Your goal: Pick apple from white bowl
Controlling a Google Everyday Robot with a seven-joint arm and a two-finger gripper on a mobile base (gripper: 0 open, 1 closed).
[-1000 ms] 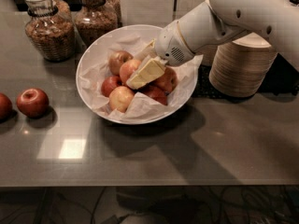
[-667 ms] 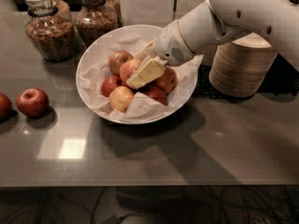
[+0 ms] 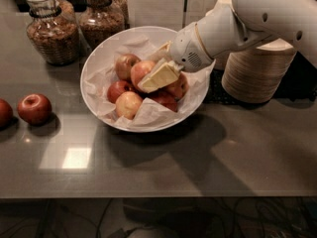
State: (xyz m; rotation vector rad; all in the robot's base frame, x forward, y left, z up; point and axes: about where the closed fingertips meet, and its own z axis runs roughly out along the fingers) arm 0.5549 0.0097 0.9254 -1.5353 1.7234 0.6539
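Observation:
The white bowl (image 3: 99,58) stands on the grey counter, lined with crumpled white paper, and holds several red and yellow apples (image 3: 128,104). My gripper (image 3: 158,76) is down inside the bowl on the right side of the pile. It lies over the apples, against one reddish apple (image 3: 178,87) and next to another (image 3: 140,71). The white arm (image 3: 233,26) comes in from the upper right and hides the bowl's far right rim.
Two loose red apples (image 3: 34,108) lie on the counter at the left; one is cut off by the frame edge. Two glass jars (image 3: 52,31) of brown food stand behind the bowl. A stack of beige disposable bowls (image 3: 260,71) stands to the right.

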